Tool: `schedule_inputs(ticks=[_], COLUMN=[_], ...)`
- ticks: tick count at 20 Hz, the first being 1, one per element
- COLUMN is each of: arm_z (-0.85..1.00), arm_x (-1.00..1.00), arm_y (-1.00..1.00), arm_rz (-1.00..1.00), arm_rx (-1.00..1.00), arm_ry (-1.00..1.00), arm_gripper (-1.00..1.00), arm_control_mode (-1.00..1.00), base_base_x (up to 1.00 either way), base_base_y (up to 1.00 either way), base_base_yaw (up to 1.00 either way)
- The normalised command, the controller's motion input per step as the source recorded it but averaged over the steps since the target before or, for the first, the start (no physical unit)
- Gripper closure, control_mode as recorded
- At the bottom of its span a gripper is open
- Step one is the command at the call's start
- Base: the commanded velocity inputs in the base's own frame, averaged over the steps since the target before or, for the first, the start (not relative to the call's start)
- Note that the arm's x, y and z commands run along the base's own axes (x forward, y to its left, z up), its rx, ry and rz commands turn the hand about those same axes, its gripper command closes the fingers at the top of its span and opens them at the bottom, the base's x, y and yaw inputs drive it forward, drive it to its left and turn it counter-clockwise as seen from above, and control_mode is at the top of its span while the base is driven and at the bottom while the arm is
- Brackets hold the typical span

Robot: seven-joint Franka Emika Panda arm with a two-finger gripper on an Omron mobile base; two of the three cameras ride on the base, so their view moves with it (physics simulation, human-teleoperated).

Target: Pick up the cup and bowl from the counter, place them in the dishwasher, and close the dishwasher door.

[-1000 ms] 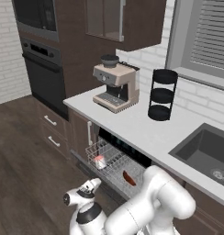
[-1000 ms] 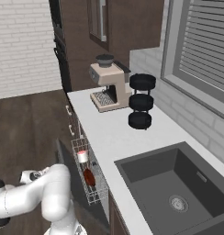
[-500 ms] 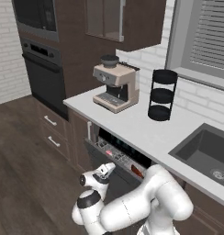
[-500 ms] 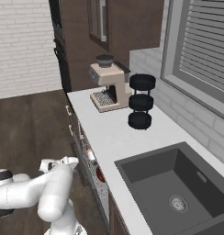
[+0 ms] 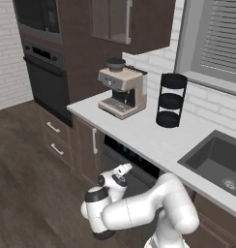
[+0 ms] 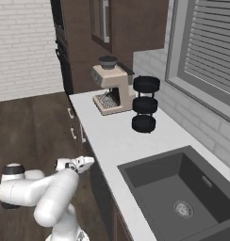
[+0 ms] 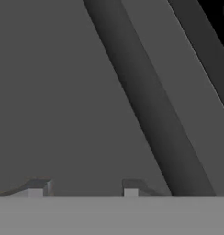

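The dishwasher door [image 5: 111,163] is a dark panel standing upright or nearly so under the white counter [image 5: 139,133]. A black strip with small lights [image 5: 139,163] runs along its top. My gripper [image 5: 124,169] is right at the door's upper front, just below the counter edge [image 6: 95,155]. In the hand view the door's grey face [image 7: 58,92] is very close, crossed diagonally by a darker bar [image 7: 146,114]. My gripper [image 7: 85,188] is open, its fingertips [image 7: 38,187] apart with nothing between them. The cup and the bowl are hidden.
A beige coffee machine [image 5: 121,92] and a black tiered stand [image 5: 170,99] stand on the counter, with the dark sink [image 5: 219,162] to the right. The black wall oven [image 5: 45,72] and brown drawers [image 5: 54,138] lie left of the dishwasher. Wooden floor [image 5: 28,184] extends to the left.
The door has swung up from lying open, hiding the white rack and the things in it. My gripper rose with the door and its fingers came a little closer together.
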Motion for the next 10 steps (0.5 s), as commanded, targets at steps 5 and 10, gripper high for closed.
schedule_inputs(ticks=[5,10], arm_z=[-0.60,-0.36], arm_x=[0.37,0.59], arm_y=[-0.55,-0.82], arm_rz=[0.00,-0.01], arm_rx=[-0.19,-0.12], arm_ry=[-0.45,-0.25], arm_gripper=[-1.00,-1.00], arm_control_mode=[-1.00,-1.00], base_base_x=[0.00,0.00], base_base_y=[0.00,0.00], base_base_yaw=[0.00,0.00])
